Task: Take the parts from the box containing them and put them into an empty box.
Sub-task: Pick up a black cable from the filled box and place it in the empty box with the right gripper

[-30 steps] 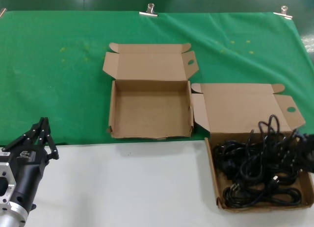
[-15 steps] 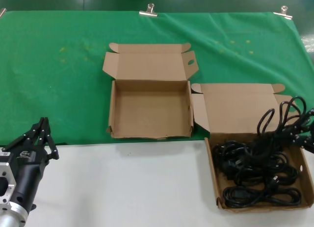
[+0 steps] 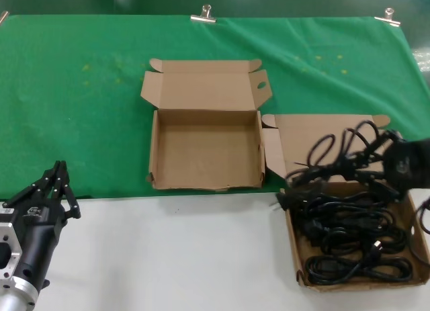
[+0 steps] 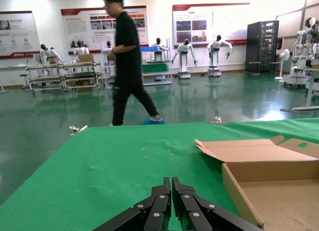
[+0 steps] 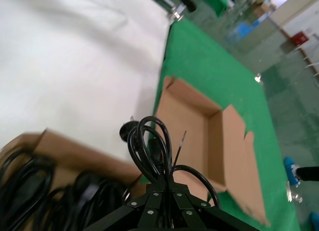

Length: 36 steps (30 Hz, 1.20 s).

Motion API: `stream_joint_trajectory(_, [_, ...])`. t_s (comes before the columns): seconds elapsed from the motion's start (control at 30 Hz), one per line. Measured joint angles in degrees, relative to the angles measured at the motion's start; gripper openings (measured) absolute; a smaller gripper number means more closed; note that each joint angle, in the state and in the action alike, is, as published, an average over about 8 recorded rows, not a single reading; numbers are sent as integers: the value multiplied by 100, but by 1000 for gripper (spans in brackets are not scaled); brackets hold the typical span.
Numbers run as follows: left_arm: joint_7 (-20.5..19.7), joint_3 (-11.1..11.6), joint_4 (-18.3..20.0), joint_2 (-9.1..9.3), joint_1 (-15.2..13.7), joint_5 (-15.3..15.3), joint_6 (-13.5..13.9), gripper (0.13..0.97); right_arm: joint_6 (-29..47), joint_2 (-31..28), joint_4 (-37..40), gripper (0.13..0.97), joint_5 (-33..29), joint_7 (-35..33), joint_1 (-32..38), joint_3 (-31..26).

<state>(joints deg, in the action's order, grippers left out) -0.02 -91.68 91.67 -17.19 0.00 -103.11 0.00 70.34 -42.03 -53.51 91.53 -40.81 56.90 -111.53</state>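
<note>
right gripper [image 5: 164, 187] fingers pinching a cord bundle [image 3: 339, 160] above the wider box [image 3: 294, 257], left gripper [image 4: 172, 185] fingers pressed together, idling over the table [image 3: 168, 257]

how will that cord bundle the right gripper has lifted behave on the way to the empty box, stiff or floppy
Probably floppy: the cord bundle in the right gripper droops in loose loops, its plug trailing low. It may snag, since its loops hang close over the cords left in the wider box. It looks light, held by one pinch.
</note>
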Motion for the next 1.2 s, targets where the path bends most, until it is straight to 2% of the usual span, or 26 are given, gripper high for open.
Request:
stream_joint_trajectory(0.37, [0, 0, 0, 0, 0, 0, 0, 168, -301, 702, 197, 155, 2, 132, 262, -128])
stream_joint_trajectory(0.7, [0, 0, 0, 0, 0, 0, 0, 168, -881, 1625, 961, 155, -75, -11, 564, -242])
stream_joint_trajectory(0.93, [0, 0, 0, 0, 0, 0, 0, 168, -1294, 2397, 2114, 155, -43, -679, 895, -200])
stream_joint_trajectory(1.2, [0, 0, 0, 0, 0, 0, 0, 168, -1886, 3285, 3907, 154, 128, -2073, 1413, 93])
